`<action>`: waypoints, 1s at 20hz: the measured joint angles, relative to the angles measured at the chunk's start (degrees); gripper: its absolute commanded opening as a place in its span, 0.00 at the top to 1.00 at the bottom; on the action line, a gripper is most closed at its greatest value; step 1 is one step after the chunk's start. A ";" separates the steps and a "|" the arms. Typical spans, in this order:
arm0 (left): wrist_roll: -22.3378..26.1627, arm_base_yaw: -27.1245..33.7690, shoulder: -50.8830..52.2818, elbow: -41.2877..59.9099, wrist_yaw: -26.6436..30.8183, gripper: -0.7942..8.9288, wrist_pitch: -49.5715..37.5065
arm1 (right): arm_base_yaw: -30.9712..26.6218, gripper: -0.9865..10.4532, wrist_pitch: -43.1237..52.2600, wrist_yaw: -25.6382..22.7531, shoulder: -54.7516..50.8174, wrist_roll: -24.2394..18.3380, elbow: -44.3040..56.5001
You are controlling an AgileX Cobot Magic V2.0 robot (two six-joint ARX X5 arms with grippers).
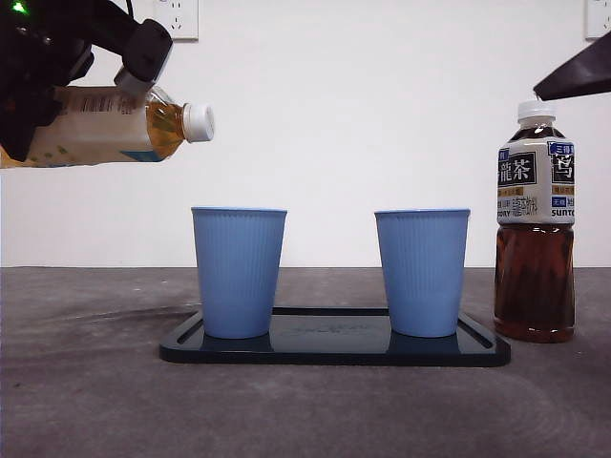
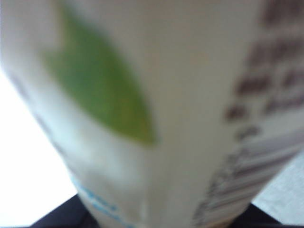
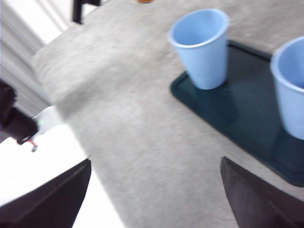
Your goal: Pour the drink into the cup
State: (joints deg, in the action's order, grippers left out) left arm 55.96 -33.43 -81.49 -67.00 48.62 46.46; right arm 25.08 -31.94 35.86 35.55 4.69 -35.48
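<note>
Tea bottle held on its side, high above two blue cups on a tray.

On the grey surface (image 1: 86,401) a dark tray (image 1: 334,351) carries two blue cups: the left cup (image 1: 239,272) and the right cup (image 1: 422,272), standing upright and apart. Just beside the tray's right end stands a capped dark tea bottle (image 1: 535,229). Higher up at left, the left gripper (image 1: 57,67) has its fingers closed around a light tea bottle (image 1: 105,124), lying nearly level, white cap on, pointing toward the left cup but short of it. The right gripper (image 3: 154,194) waits at upper right, fingers spread wide, holding nothing.
</note>
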 measured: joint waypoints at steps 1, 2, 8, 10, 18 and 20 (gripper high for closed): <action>0.55 -0.07 0.00 0.00 1.11 0.79 0.02 | 0.57 0.54 0.00 0.00 0.00 0.00 0.00; 1.11 -0.09 0.00 0.00 2.21 0.79 0.00 | 0.96 0.54 0.00 0.00 0.00 0.00 0.00; 3.32 -0.24 -0.79 0.00 5.70 0.79 0.00 | 3.08 0.54 -0.02 0.02 0.00 0.00 0.00; 3.54 -0.68 -1.68 0.00 6.64 0.79 -0.02 | 3.56 0.54 -0.11 0.04 0.00 0.00 0.00; 4.17 -2.49 -3.85 -0.46 6.97 0.79 -0.39 | 4.50 0.54 -0.50 0.04 0.00 0.00 0.00; 4.17 -2.49 -3.85 -0.46 6.97 0.79 -0.37 | 4.50 0.54 -0.50 0.04 0.00 0.00 0.00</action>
State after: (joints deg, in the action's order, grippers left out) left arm 60.14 -35.92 -85.34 -67.46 55.59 46.09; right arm 29.58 -32.45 35.90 35.55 4.69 -35.48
